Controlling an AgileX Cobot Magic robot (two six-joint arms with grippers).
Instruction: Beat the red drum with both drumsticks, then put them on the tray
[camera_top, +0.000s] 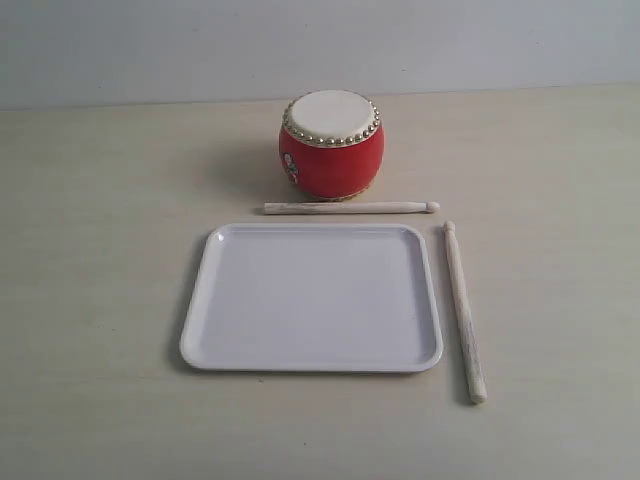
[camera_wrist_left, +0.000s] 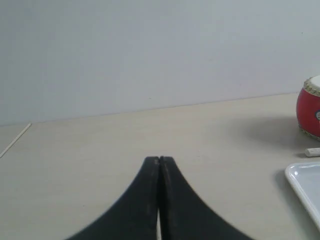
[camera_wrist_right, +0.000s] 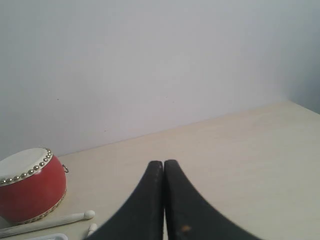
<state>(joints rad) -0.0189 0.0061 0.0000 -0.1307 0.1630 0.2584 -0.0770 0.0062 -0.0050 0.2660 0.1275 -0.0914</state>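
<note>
Black tapered left claw (camera_wrist_left: 159, 160) and right claw (camera_wrist_right: 163, 163) are each pressed fully closed, gripping nothing. Only matte beige table (camera_top: 90, 300) lies directly before each. Farther ahead, between them, sits a small barrel-shaped red drum (camera_top: 332, 160) with cream skin and gold studs. Two slim pale wooden drumsticks lie outside a flat white rectangular plastic tray (camera_top: 200, 335): one stick (camera_top: 350, 208) between drum and tray, the other stick (camera_top: 463, 310) on the right claw's side.
</note>
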